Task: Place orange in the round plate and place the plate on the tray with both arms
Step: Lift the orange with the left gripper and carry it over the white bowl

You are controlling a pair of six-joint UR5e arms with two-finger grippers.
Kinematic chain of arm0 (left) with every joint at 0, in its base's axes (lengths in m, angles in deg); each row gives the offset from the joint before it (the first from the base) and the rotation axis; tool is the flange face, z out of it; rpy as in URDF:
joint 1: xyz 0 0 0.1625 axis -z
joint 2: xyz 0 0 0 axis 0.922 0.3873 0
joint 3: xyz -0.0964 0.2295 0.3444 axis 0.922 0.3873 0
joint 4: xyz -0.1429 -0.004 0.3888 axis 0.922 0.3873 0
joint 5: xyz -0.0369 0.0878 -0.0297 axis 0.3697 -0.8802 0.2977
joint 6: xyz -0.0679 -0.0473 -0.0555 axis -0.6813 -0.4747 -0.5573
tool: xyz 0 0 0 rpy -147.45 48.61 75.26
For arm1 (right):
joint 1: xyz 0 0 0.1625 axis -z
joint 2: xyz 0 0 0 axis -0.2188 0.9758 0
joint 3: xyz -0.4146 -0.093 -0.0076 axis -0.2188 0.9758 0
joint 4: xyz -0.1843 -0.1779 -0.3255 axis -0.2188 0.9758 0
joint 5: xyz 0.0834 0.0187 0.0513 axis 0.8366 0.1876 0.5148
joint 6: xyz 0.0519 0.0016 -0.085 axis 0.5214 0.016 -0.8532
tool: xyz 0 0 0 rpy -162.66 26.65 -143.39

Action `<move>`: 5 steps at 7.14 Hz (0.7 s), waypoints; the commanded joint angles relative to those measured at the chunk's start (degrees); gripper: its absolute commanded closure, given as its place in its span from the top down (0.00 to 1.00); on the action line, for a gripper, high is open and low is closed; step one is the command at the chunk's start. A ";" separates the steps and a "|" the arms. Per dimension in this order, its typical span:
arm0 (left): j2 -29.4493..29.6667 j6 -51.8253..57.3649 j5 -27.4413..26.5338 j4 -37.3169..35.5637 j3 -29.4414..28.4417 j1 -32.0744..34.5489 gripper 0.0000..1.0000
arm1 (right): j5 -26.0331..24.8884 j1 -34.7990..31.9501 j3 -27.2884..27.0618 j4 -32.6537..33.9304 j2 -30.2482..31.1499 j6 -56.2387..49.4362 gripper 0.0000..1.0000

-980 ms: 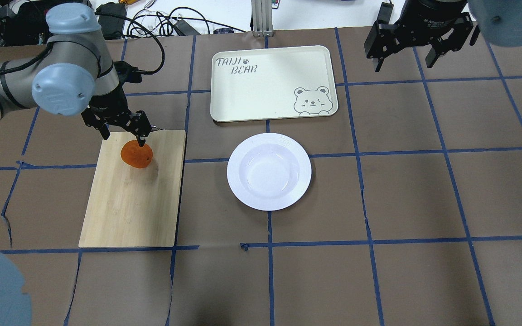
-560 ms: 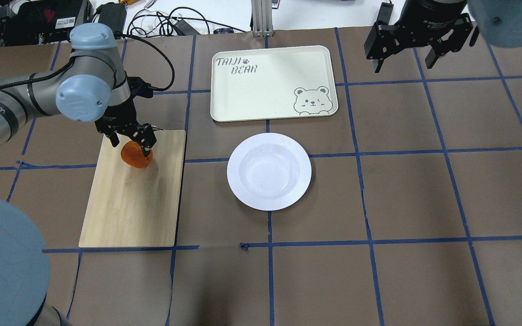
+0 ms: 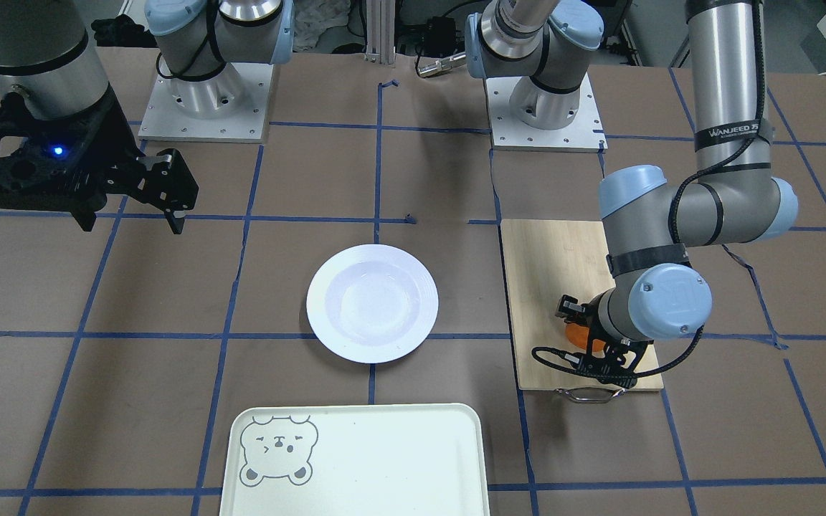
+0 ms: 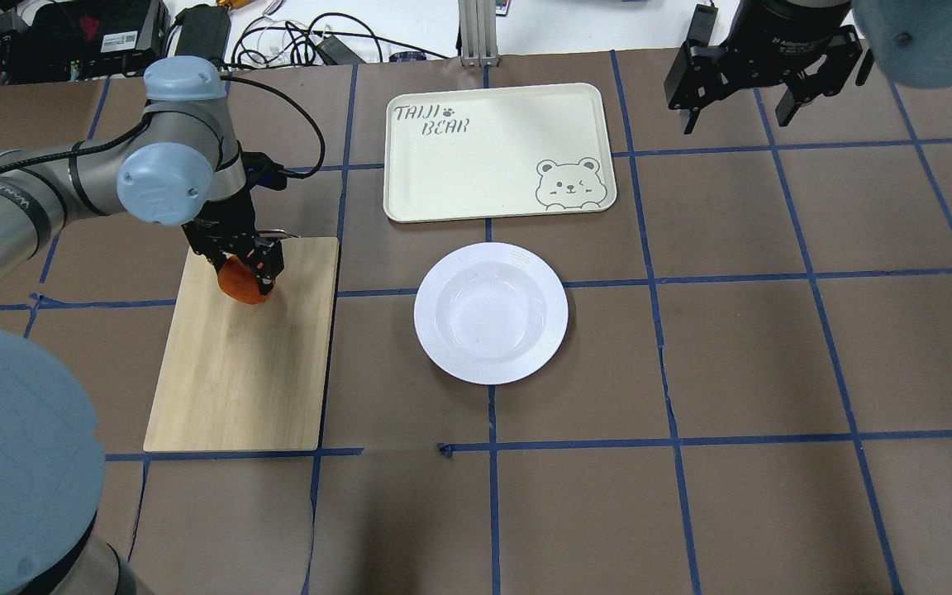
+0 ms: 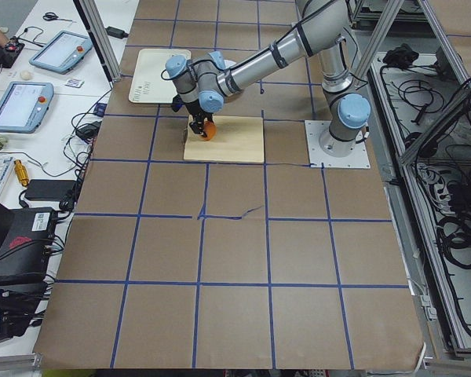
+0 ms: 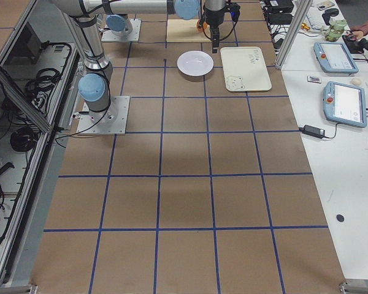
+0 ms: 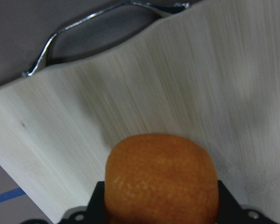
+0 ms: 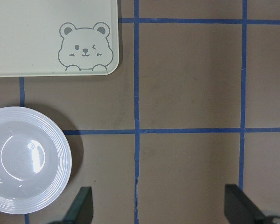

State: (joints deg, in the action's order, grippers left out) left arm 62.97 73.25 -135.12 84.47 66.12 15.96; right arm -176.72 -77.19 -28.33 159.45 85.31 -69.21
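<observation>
The orange point(image 4: 242, 288) sits at the far end of a bamboo cutting board point(image 4: 245, 372). My left gripper point(image 4: 243, 277) has come down over it and is closing on the orange, whose skin point(image 7: 161, 177) fills the gap between the black fingers in the left wrist view. The white round plate point(image 4: 430, 318) lies empty at mid-table, right of the board. Beyond it lies the cream tray point(image 4: 484, 165) with the bear face. My right gripper point(image 4: 736, 116) hangs open and empty high above the far right of the table, and its wrist view shows the plate point(image 8: 60, 158) and the tray point(image 8: 37, 37).
The board's metal handle point(image 3: 585, 395) sticks out at its far end, close to my left wrist. Cables and electronics point(image 4: 278, 41) lie along the table's far edge. Blue tape lines grid the brown table point(image 4: 732, 372).
My left arm has swung in and lowered, and its fingers have gone from wide open above the orange to closing around it. The right arm has not moved.
</observation>
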 commanded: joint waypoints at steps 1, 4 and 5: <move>-1.70 -3.82 5.07 5.31 -2.73 2.06 0.16 | 0.08 0.00 -0.09 -0.07 0.00 0.00 1.00; -3.03 -30.72 13.26 7.38 -3.89 14.51 0.16 | 0.00 0.00 0.00 0.01 0.00 0.00 1.00; -2.33 -38.31 15.37 6.25 -3.89 19.60 0.16 | 0.00 0.00 -0.09 -0.07 0.00 0.00 1.00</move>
State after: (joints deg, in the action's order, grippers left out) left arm 60.25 45.61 -122.53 91.57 62.43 29.35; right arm -176.71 -77.19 -28.37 159.44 85.31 -69.21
